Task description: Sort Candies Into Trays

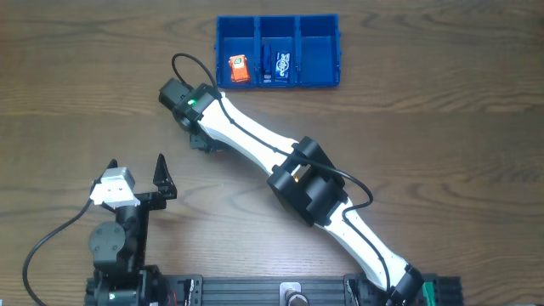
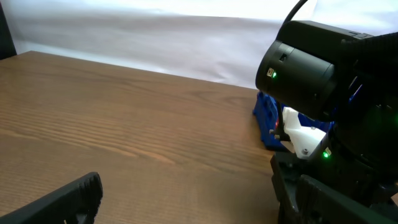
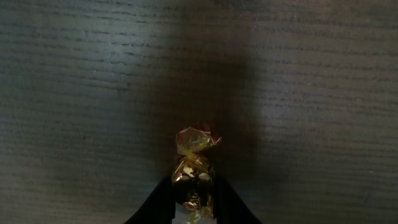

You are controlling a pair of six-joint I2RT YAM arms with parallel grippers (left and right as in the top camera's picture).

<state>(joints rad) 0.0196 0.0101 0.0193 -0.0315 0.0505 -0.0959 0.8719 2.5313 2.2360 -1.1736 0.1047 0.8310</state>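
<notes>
Centrally in the right wrist view, the right gripper (image 3: pixel 193 185) has its fingers (image 3: pixel 231 208) closed on a gold-foil candy (image 3: pixel 194 169), pinching its lower body. The twisted wrapper end (image 3: pixel 198 140) projects beyond the tips toward the upper half of the frame. The candy's long axis thus runs in line with the fingers, twist end leading, over the bare wooden table (image 3: pixel 74 74).

In the top view this gripper sits left of centre, below and left of the blue tray (image 1: pixel 337 51) at upper middle. The tray's left compartment holds an orange candy (image 1: pixel 239 70) and its middle one a blue candy (image 1: pixel 278 66); the right compartment shows bare blue floor. At lower left, the left gripper (image 1: pixel 138 174) stands with fingers spread, holding nothing.

Risks: you hold crinkly foil by a small area, so it may slip or swivel in transit. A low approach could catch the tray wall. Releasing early would drop it onto the table.
</notes>
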